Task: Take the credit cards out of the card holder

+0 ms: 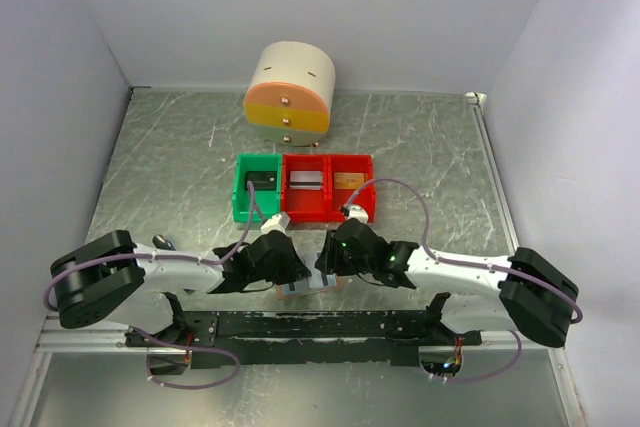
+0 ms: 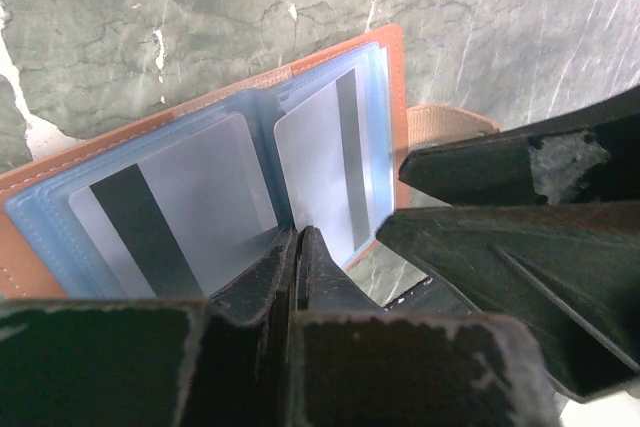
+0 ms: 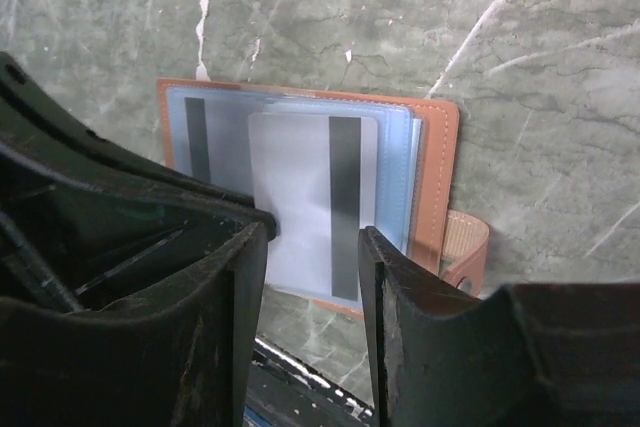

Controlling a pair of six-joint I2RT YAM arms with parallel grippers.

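Card holder point(image 3: 435, 177) is laid open. Left gripper point(image 2: 297, 239) is closed together at its 6 o'clock edge; right gripper point(image 3: 313, 242) jaws are held apart, flanking a credit card point(image 3: 295, 177).

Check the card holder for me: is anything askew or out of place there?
One thing: in the open card holder, the striped credit cards sit in their clear sleeves, but the holder's strap sticks out to one side. Nothing looks damaged or spilled.
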